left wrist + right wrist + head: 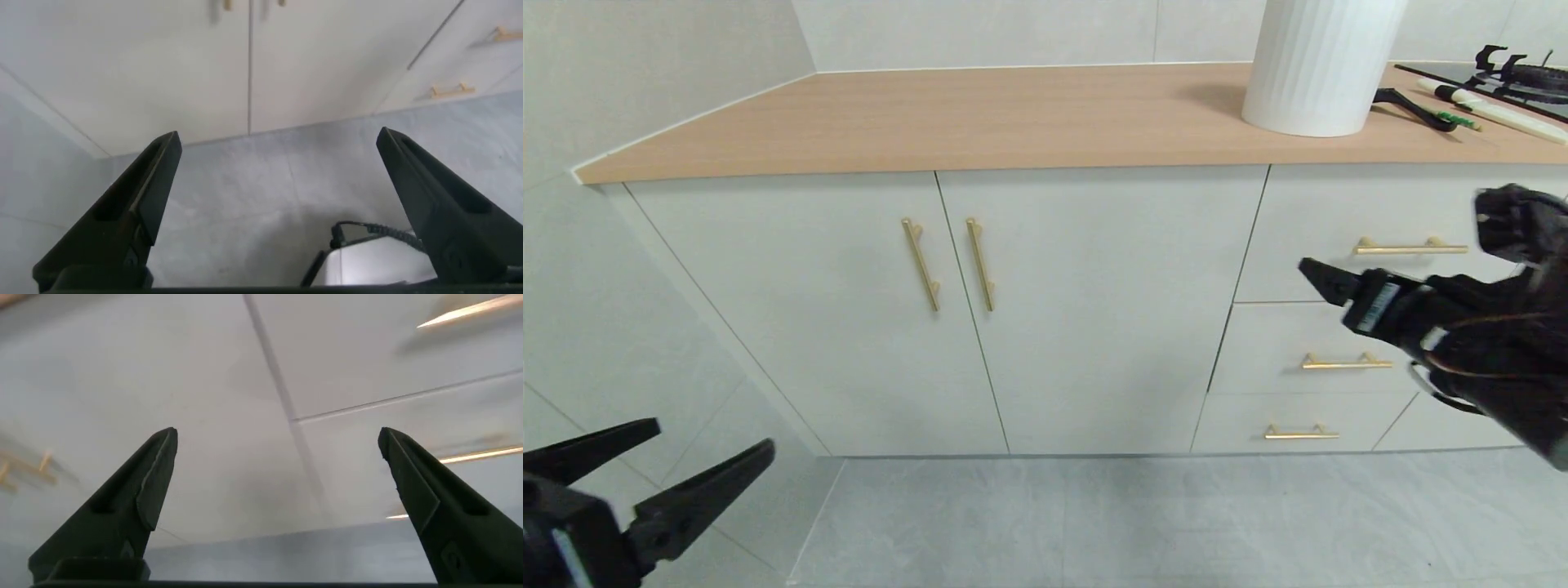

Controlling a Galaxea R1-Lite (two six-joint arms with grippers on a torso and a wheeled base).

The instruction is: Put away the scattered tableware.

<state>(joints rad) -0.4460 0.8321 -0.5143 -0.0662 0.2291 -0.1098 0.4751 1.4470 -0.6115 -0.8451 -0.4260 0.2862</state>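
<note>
My left gripper (715,435) sits low at my left side, its two black fingers (151,192) spread wide and pointing forward and up towards my right. My right arm (1503,351) comes in higher from the right, the wrist wrapped in black covering, and my right gripper (1313,273) points leftward, its fingers (139,494) likewise spread wide, both empty

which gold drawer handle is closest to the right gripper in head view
The top drawer's gold bar handle, beside the right gripper; the middle handle and bottom handle sit lower.
</note>
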